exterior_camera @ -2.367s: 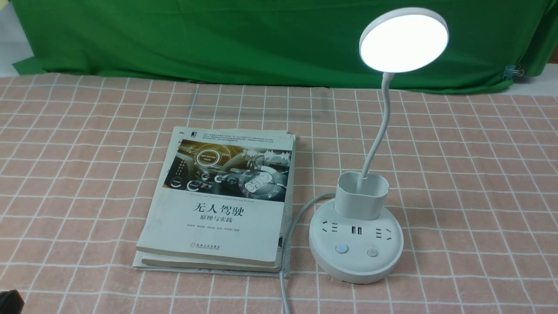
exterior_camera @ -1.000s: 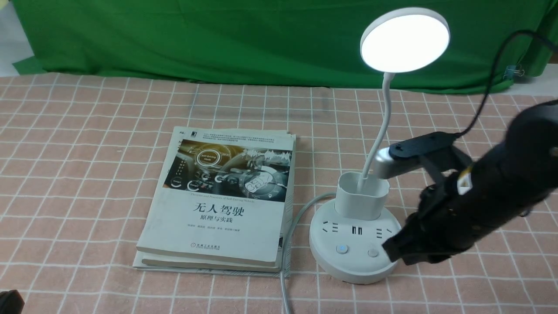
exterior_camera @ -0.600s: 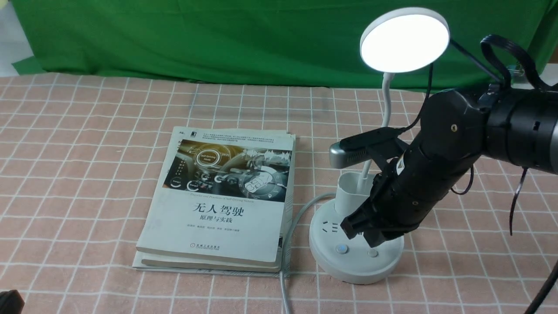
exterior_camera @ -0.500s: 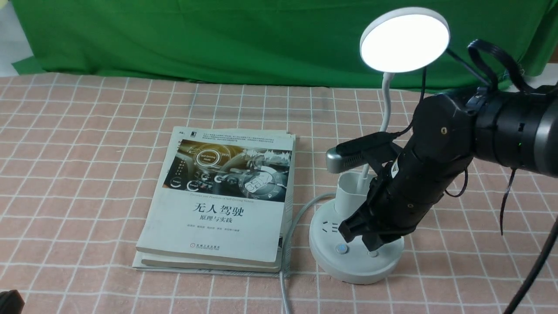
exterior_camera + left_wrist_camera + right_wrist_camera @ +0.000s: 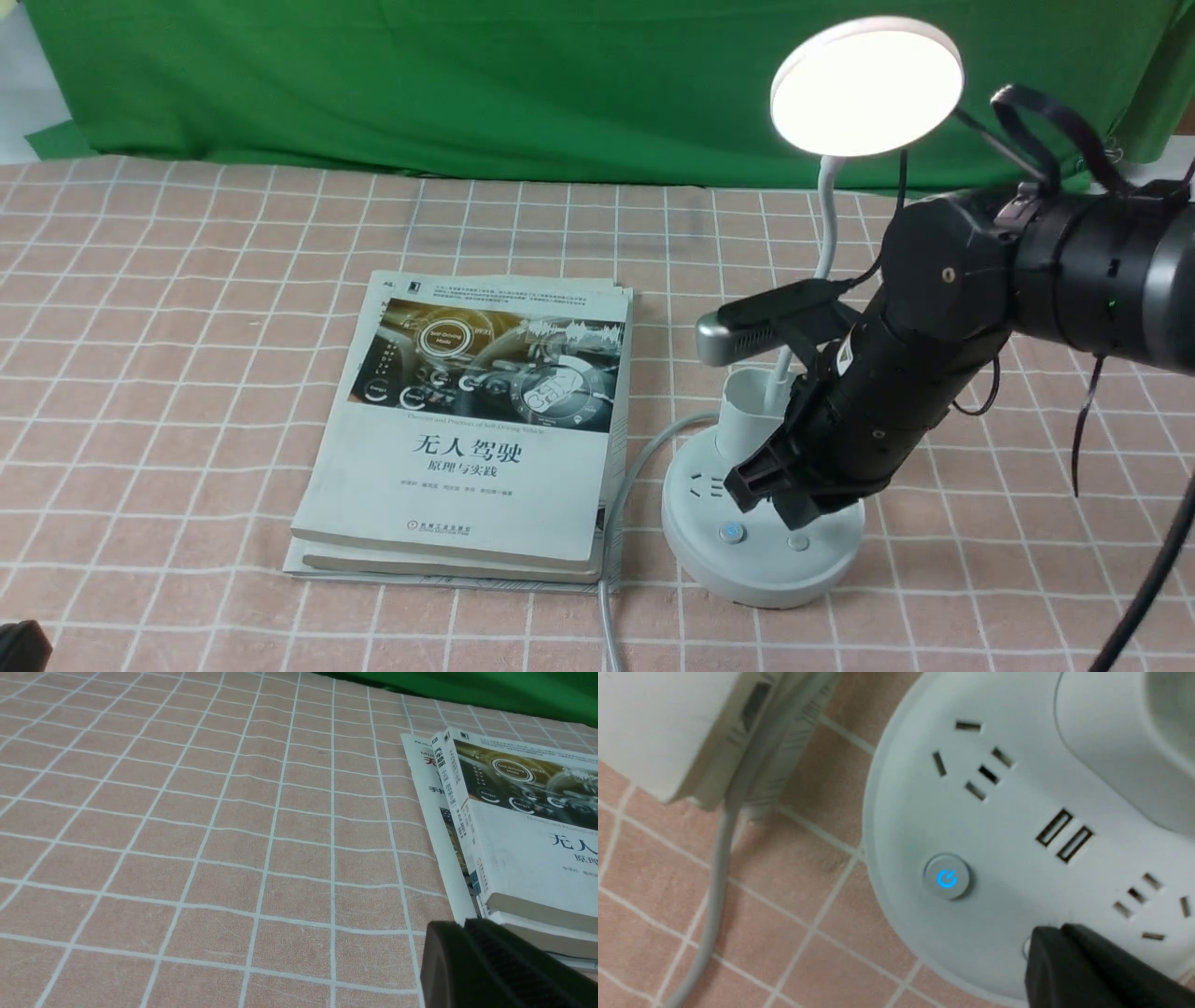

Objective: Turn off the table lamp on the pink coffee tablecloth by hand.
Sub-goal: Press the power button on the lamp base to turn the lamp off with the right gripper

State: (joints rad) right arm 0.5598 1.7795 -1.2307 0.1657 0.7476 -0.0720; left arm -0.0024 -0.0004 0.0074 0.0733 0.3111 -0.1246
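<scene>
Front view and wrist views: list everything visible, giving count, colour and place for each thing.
table lamp: one, white, lit, right of centre.
buttons: two, one glowing blue, on lamp base.
books: stacked, white covers, left of the lamp.
cable: one, grey, between books and base.
tablecloth: one, pink with white grid, underneath.
backdrop: one, green, behind.
right gripper: one, black, over the lamp base.
left gripper: one, black, left of the books.
</scene>
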